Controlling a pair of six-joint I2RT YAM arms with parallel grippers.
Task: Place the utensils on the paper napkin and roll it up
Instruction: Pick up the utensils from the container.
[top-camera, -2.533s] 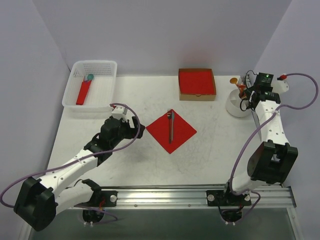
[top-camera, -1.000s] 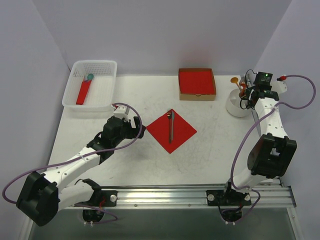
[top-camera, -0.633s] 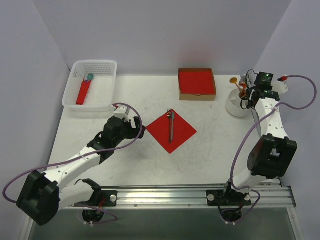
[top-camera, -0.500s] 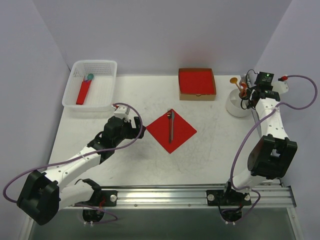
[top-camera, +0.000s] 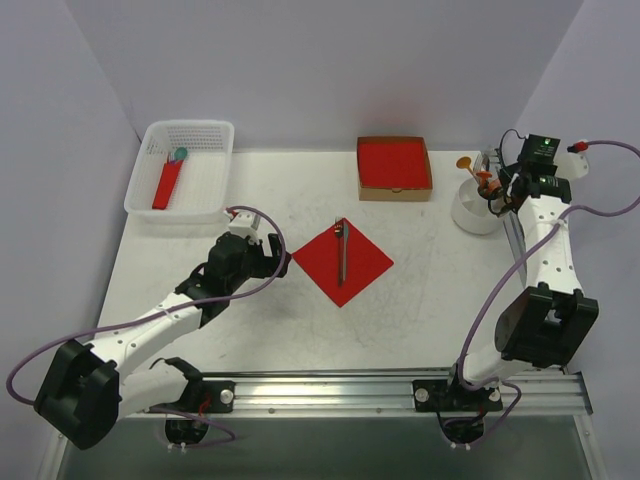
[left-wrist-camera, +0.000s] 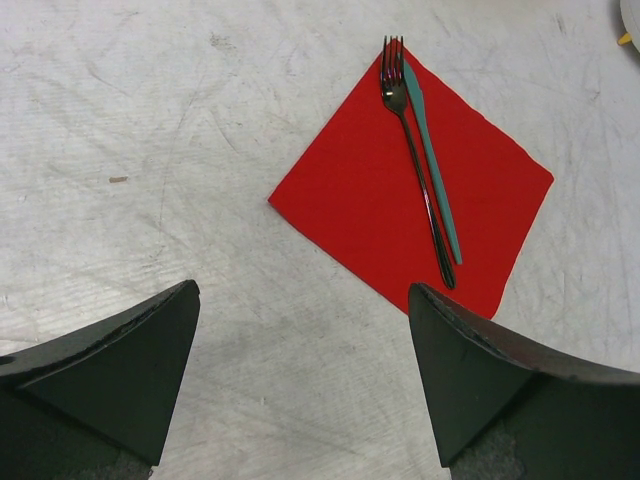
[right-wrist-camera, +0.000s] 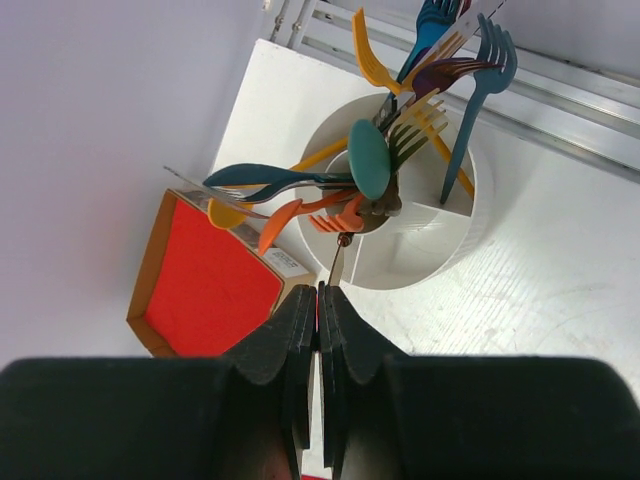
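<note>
Top external view: the red napkin (top-camera: 342, 263) lies as a diamond near the middle of the white table (top-camera: 430, 290), with bare tabletop on all four sides of it. The dark fork (top-camera: 341, 250) lies along its middle, tines toward the far corner. The left gripper (top-camera: 277, 256) sits just beside the napkin's left corner, apart from it, its fingers spread wide. In the left wrist view the two fingers (left-wrist-camera: 110, 370) frame open table, and the napkin (left-wrist-camera: 380, 200) lies ahead with the fork (left-wrist-camera: 415, 170) and a second slim piece (left-wrist-camera: 435, 175) side by side, almost touching (this one looks greenish here).

At the far right edge the right gripper (top-camera: 497, 188) hangs over the white cup (top-camera: 470, 215). In the right wrist view its fingers (right-wrist-camera: 305, 340) are pressed together on a thin grey handle (right-wrist-camera: 337, 263) that runs from their tips into the coloured bunch of cutlery (right-wrist-camera: 400, 150) above the cup (right-wrist-camera: 440, 255).

A cardboard box (top-camera: 394, 168) of red paper stands at the far edge, and a white basket (top-camera: 200, 190) at the far left corner holds a red roll (top-camera: 167, 184). The tabletop is scuffed and grey-marked. Plain pale walls close in the back and both sides, and a metal rail (top-camera: 330, 388) runs along the near edge.
</note>
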